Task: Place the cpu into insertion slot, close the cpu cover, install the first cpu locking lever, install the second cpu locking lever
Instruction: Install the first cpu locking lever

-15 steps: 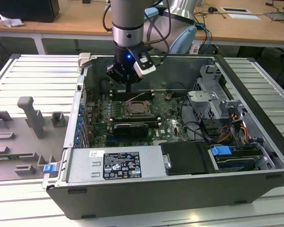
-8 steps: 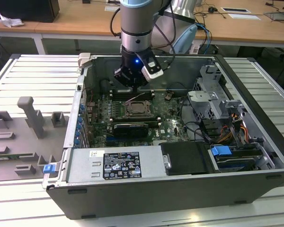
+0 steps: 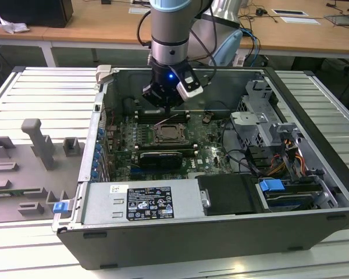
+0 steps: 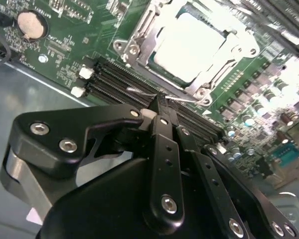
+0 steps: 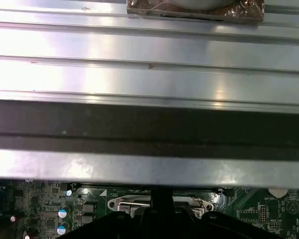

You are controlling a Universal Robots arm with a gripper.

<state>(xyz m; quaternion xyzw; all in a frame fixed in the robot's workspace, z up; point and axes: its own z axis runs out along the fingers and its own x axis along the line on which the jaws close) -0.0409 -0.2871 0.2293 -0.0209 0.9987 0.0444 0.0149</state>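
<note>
The pale cpu [image 4: 189, 42] lies flat in the insertion slot [image 3: 170, 133] on the green board inside the open computer case. The silver cpu cover [image 4: 143, 31] lies down around it, and the chip shows through its window. A thin wire locking lever [image 4: 139, 92] slants up from the socket's corner out over the memory slots. My gripper [image 4: 162, 104] is shut, its black fingers pressed together with their tips right at this lever. Whether they touch it I cannot tell. In the exterior view the gripper [image 3: 164, 104] hangs just behind the socket. The first wrist view shows the gripper [image 5: 162, 196] before the socket's rim.
Black memory slots [image 4: 114, 79] lie between gripper and socket. A coin battery [image 4: 31, 25] sits on the board. The case's back wall [image 5: 149, 74] stands close behind the arm. A long black card [image 3: 158, 158], a drive cage [image 3: 262, 122] and cables crowd the case. Grey fixtures [image 3: 38, 145] stand outside.
</note>
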